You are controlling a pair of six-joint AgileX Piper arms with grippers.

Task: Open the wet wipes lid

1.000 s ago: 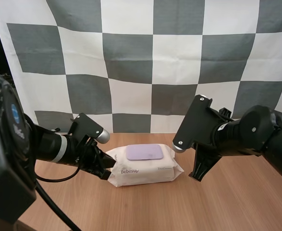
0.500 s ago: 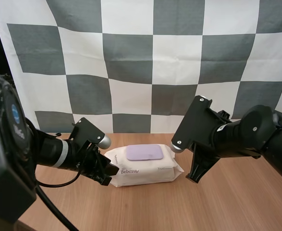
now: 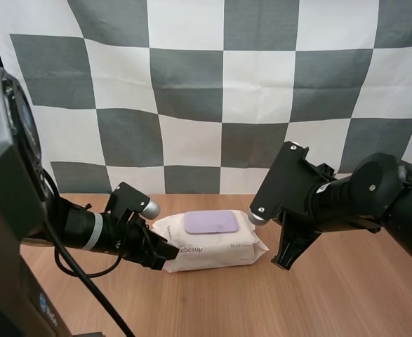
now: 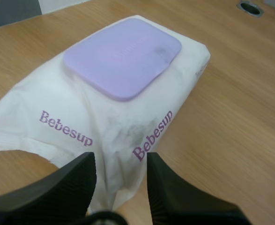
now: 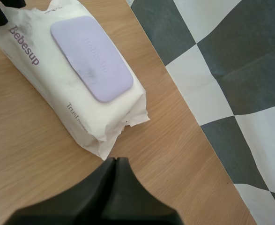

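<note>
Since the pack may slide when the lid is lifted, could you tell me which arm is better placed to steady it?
Probably left. The left gripper, open, straddles the pack at its crimped end; the right gripper is shut, clear of the other end.

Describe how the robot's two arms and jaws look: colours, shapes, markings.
Both arms are black with rounded joint housings. The left arm has a white band near its wrist; the right arm shows small pale screw heads. The jaws are black, tapered, ribbed on their inner faces.
</note>
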